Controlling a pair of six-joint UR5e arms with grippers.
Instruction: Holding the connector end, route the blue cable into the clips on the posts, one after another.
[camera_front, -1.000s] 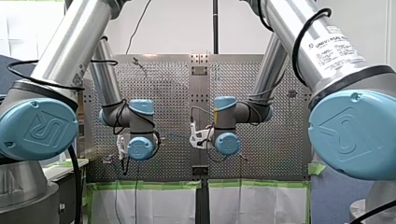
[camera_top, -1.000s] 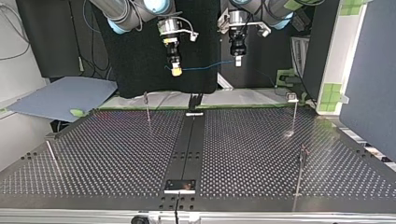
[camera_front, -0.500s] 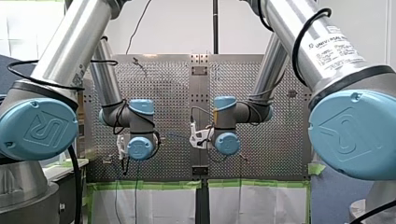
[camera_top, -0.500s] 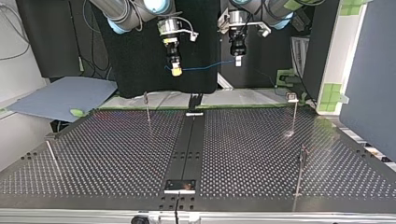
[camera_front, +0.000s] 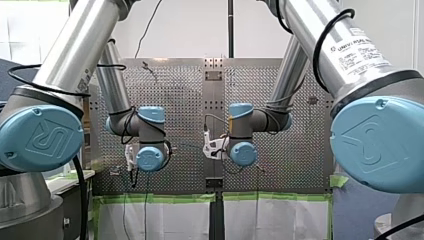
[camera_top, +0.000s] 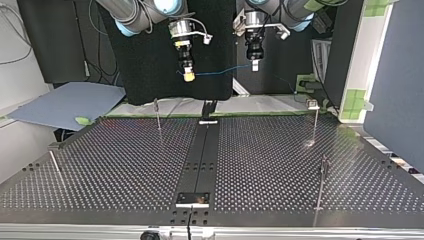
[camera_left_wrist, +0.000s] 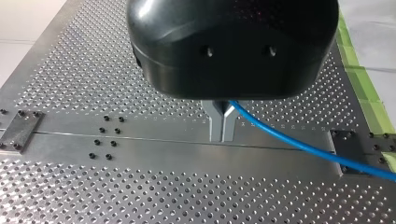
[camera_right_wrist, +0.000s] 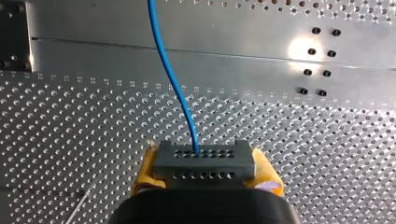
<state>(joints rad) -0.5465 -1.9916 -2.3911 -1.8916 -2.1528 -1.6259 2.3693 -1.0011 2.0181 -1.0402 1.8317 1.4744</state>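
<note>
Top view: both grippers hang well above the table (camera_top: 125, 165), with the cable (camera_top: 220, 72) strung between them, left to right. My right gripper (camera_top: 188, 76) pinches the connector (camera_right_wrist: 204, 161) between yellow pads. My left gripper (camera_top: 254, 66) has its metal fingers (camera_left_wrist: 215, 119) pressed together on the cable. Every post (camera_top: 158, 114) stands bare of cable, so I judge the pickup done and all the routing left.

Front camera sits behind the arms (camera_front: 75, 55), looking out over the desk (camera_front: 175, 85); top camera faces them from across it, high up. Both wrist cameras stare down close at its centre strip (camera_left_wrist: 140, 142), sharing the cable (camera_left_wrist: 299, 145).
</note>
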